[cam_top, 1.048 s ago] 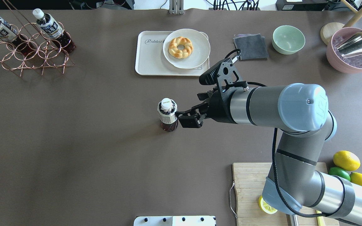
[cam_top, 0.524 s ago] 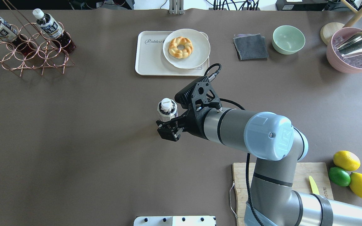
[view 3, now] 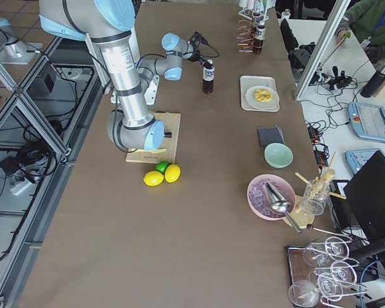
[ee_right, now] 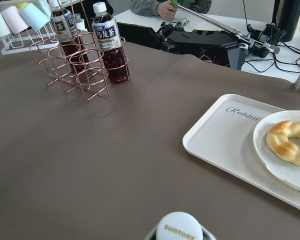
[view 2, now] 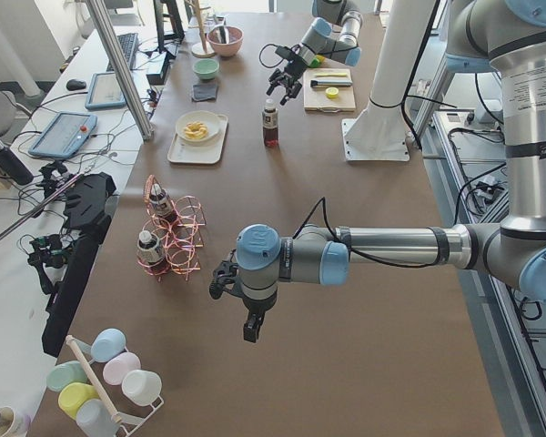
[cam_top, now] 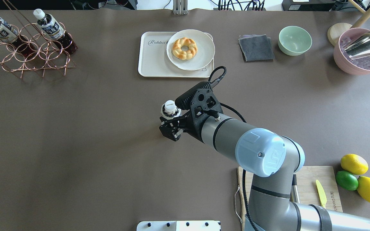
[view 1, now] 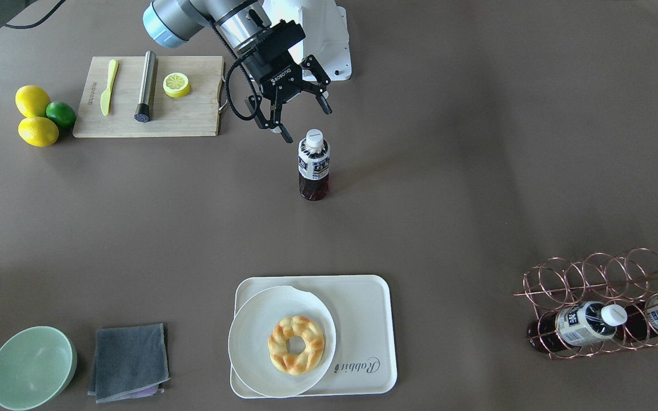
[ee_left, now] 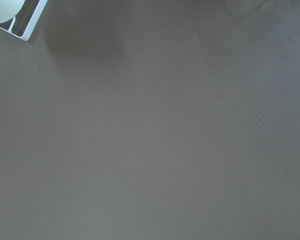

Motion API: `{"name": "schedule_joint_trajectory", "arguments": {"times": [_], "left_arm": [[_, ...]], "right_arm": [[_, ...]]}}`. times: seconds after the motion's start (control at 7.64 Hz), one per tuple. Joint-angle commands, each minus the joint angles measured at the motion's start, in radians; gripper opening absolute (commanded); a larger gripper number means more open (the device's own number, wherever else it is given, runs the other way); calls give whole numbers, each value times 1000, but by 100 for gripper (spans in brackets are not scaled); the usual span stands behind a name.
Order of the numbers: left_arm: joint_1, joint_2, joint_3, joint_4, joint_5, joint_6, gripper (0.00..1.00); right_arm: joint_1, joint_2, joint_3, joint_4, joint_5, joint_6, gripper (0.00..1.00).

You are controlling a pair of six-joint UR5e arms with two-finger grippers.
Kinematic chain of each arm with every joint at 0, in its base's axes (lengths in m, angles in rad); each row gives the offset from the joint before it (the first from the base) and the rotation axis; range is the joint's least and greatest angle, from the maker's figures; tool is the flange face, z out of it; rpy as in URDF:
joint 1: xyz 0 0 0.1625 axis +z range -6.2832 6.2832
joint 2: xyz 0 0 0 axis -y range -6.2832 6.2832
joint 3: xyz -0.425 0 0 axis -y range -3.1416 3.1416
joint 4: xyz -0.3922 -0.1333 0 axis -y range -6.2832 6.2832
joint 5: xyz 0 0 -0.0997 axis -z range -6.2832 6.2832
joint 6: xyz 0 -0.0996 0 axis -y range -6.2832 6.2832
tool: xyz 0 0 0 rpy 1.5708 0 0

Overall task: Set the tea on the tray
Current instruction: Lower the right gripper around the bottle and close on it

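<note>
The tea bottle (view 1: 313, 165), with a white cap and dark liquid, stands upright mid-table, apart from the tray. My right gripper (view 1: 301, 116) is open and empty, just on the robot's side of the bottle near cap height. In the overhead view the gripper (cam_top: 170, 129) covers the bottle's body and only its cap (cam_top: 169, 106) shows. The right wrist view has the cap (ee_right: 179, 227) at its bottom edge. The cream tray (cam_top: 153, 61) lies further back and holds a plate. My left gripper (view 2: 251, 330) shows only in the exterior left view, empty, and I cannot tell whether it is open or closed.
A round plate (cam_top: 201, 54) with a doughnut fills the tray's right half. A copper rack (cam_top: 30, 54) with two more tea bottles stands far left. A grey cloth (cam_top: 256, 47), a green bowl (cam_top: 295, 40), a pink bowl (cam_top: 361, 51), a cutting board (view 1: 152, 100) and lemons (cam_top: 353, 163) are on the right.
My right arm has swung left, carrying the open gripper from the bottle's right side to its near side, close against it. The bottle has not moved.
</note>
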Motion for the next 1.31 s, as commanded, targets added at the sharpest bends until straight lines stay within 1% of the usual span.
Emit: {"name": "schedule_joint_trajectory", "arguments": {"times": [0.0,0.13,1.18], "left_arm": [[-1,-2,1,0,0,0,98],[-1,-2,1,0,-2,0,98],[-1,0,-2,-6,-2,0,98]], "right_arm": [[-7,21,-22,1,-20,3,95],[-7,20,-22,-1,-20,1,90],[10,20,-43,1,-28,3,82]]}}
